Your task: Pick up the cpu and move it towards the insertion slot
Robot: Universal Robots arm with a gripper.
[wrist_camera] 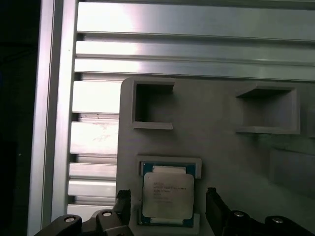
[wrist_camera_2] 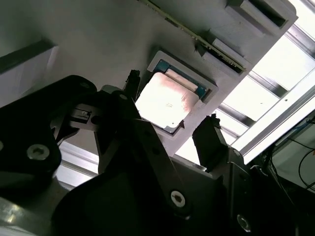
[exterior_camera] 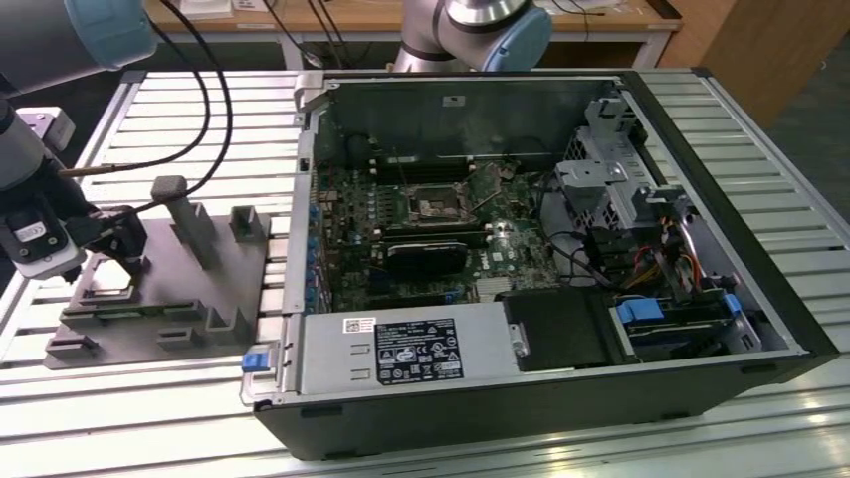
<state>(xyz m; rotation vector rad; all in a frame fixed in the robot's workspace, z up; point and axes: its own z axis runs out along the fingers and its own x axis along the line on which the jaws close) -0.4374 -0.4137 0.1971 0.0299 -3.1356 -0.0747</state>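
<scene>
The cpu (wrist_camera: 167, 196) is a small silvery square lying flat in a shallow recess of the grey plastic fixture (wrist_camera: 221, 152). My gripper (wrist_camera: 168, 204) is open just above it, with one dark fingertip (wrist_camera: 123, 204) on either side of the plate and apart from it. In the second wrist view the cpu (wrist_camera_2: 167, 103) shines between the same fingers (wrist_camera_2: 211, 132) of the gripper (wrist_camera_2: 172, 108). In the exterior view the gripper (exterior_camera: 126, 257) hangs over the cpu (exterior_camera: 109, 284) at the left. The insertion slot (exterior_camera: 436, 206) is a metal-framed square on the motherboard, near the exterior view's middle.
The open computer case (exterior_camera: 718, 149) lies on a slatted aluminium table (exterior_camera: 199, 110), with its near wall between fixture and motherboard. Upright pegs (exterior_camera: 186, 214) stand on the fixture (exterior_camera: 159, 299). Cables (exterior_camera: 199, 80) trail above. A second arm's base (exterior_camera: 479, 30) stands behind the case.
</scene>
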